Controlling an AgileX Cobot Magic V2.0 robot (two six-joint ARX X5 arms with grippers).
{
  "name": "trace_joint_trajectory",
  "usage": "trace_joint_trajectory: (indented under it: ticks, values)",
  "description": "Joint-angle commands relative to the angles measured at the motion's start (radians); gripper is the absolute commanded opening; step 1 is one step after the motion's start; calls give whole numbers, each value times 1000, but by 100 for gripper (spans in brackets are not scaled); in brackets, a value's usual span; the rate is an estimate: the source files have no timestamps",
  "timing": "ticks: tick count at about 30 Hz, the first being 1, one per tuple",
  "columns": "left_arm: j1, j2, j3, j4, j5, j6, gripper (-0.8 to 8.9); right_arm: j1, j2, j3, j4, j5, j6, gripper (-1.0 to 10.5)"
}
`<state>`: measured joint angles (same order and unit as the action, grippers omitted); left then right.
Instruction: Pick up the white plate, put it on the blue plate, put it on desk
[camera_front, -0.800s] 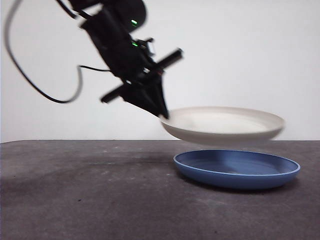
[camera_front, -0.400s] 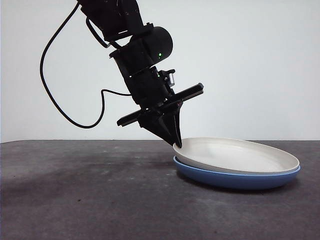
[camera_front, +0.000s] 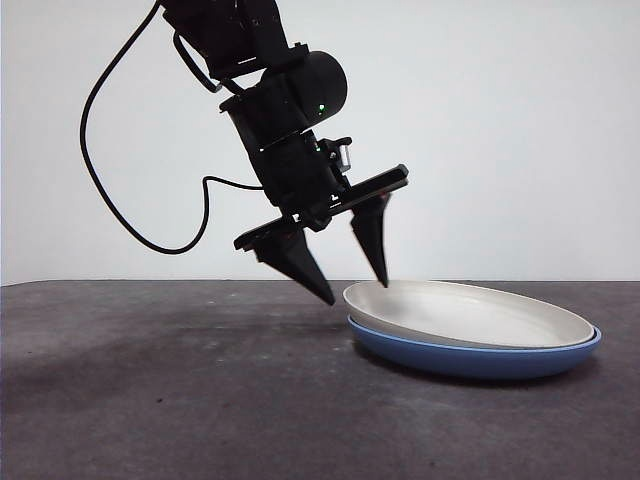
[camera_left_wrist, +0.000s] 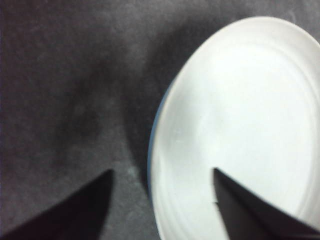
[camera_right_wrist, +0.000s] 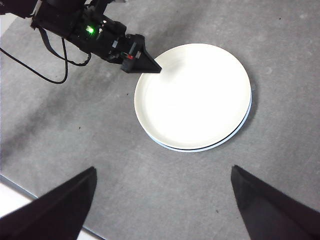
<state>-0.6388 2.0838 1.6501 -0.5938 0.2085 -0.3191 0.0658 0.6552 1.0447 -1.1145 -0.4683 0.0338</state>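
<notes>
On the dark counter, the white plate sits nested in the blue plate; the left end effector, jaws spread and released, straddles the white plate's left rim, while the right end effector hangs released high above

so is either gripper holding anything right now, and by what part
Nothing is held. The left gripper is open astride the white plate's rim; the right gripper is open, high above the desk.
</notes>
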Motion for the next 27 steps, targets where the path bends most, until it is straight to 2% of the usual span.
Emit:
trace_joint_trajectory:
  ticks: [1,5,9,16,22,27]
  values:
    - [-14,16,29,-5,2,23,406,4,3,20,6,1,8,430]
    - [-14,-10,30,-25,2,30,406,4,3,20,5,2,8,430]
    - [-8,-82,30,-42,2,75,406,4,3,20,5,5,8,430]
    - [24,-286,30,-84,-3,129,406,4,3,20,6,6,8,430]
    - [83,-469,27,-130,-3,159,405,4,3,20,6,47,8,430]
    - [132,-603,-45,-164,-2,198,404,4,4,20,6,50,8,430]
